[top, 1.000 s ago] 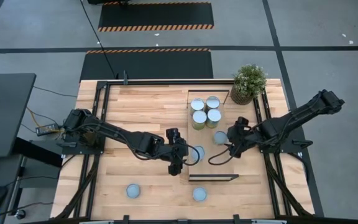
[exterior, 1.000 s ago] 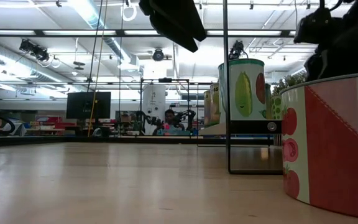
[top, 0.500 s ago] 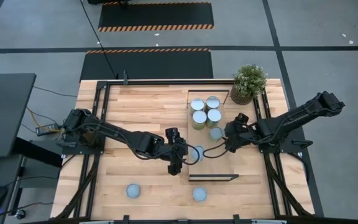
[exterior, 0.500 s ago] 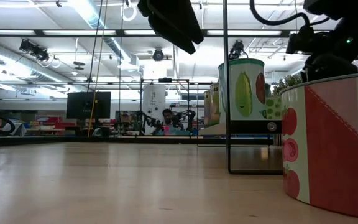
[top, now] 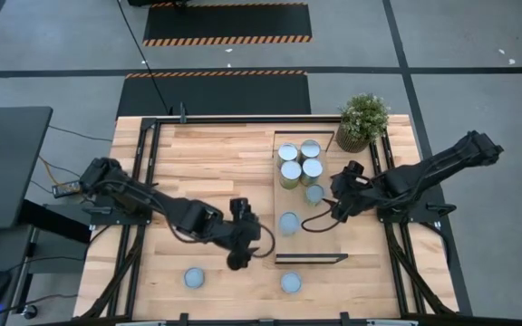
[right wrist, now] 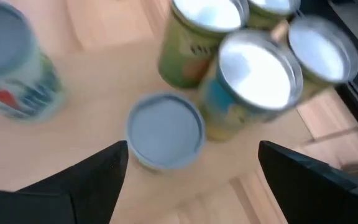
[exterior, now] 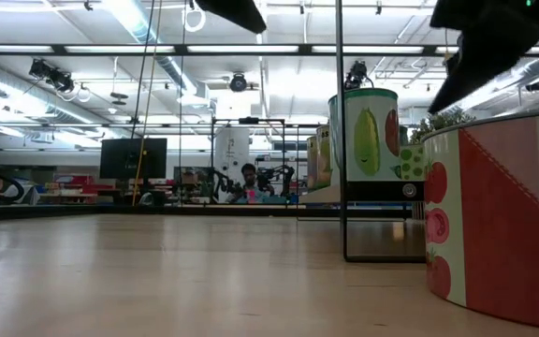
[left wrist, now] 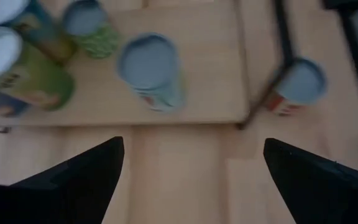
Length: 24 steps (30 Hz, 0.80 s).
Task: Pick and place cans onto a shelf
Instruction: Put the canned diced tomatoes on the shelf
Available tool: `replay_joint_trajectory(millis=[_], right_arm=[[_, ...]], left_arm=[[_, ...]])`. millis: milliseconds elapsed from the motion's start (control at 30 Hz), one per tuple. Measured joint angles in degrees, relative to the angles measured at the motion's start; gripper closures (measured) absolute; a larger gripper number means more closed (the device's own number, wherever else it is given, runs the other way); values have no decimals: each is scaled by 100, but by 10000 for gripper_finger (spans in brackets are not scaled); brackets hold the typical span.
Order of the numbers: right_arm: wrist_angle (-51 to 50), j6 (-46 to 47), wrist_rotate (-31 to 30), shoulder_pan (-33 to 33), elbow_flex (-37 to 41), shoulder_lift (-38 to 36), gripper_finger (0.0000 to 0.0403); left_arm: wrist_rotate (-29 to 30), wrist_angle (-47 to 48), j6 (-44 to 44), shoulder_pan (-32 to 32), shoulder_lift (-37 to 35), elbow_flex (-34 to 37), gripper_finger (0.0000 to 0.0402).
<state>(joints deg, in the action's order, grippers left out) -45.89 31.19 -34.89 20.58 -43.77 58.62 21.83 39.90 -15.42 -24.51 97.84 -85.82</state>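
The shelf is a long light-wood board at the table's right. On it a cluster of cans stands at the far end, one can just nearer, and another can at the shelf's left edge. Two more cans stand on the table near its front edge. My left gripper is open and empty, left of and nearer than the shelf; its wrist view looks at the left-edge can. My right gripper is open and empty over the shelf, right of the single can.
A potted green plant stands at the table's far right corner, beside the shelf's far end. The shelf's thin dark frame closes its near end. In the low view a large can stands close at the right.
My left gripper has drawn back from the can at the shelf's left edge toward the table's near left; that can stays standing. My right gripper has shifted the single can a little toward the far cluster, then risen clear of it.
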Motion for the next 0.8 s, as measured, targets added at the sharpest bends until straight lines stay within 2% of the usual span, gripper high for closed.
replay_joint_trajectory(millis=[233, 467, 633, 800], right_arm=[[339, -309, -2, 390, -322, -3, 35], [1709, -786, -51, 1061, -349, 54, 35], [2328, -869, -634, 1686, -349, 170, 35], [2348, -497, -1042, 2018, -349, 174, 35]], left_arm=[[-103, 157, -219, -362, 161, 2, 10], [-138, -109, 61, -701, 380, 11, 10], [-266, -239, -133, -862, 422, 10, 10], [-491, -5, -1018, -1173, 420, 9, 12]])
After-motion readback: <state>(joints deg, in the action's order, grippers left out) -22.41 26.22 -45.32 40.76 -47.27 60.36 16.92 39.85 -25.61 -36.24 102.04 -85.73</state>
